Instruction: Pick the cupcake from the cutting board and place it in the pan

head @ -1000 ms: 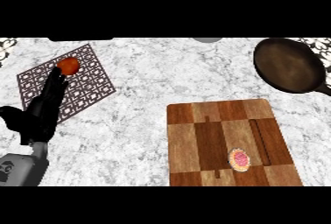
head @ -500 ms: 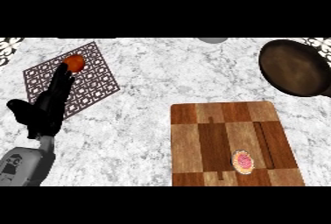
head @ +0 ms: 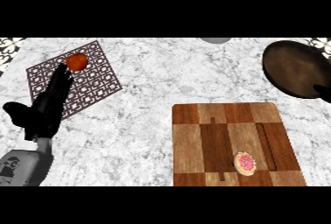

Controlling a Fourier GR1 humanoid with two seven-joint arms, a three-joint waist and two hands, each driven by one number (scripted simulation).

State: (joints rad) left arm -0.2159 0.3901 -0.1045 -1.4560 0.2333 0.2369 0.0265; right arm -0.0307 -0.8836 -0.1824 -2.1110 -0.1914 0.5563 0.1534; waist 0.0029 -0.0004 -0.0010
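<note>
A small cupcake [head: 245, 163] with pink frosting sits on the wooden cutting board [head: 213, 135], near the board's front edge, just right of centre. The dark round pan [head: 294, 68] lies at the far right of the marble counter, cut off by the view's right edge. My left hand [head: 44, 113] stands at the left side, fingers straight and pointing up over a patterned mat, far from the cupcake and holding nothing. My right hand just shows at the right edge of the head view.
A brown lattice mat [head: 87, 83] lies at the back left with an orange-red round object [head: 76, 62] on it, just beyond my left fingertips. A grey round object [head: 215, 40] peeks in at the back edge.
The view has shifted slightly: board, cupcake and pan sit a little further right and lower than one second ago. My left hand keeps its pose.
</note>
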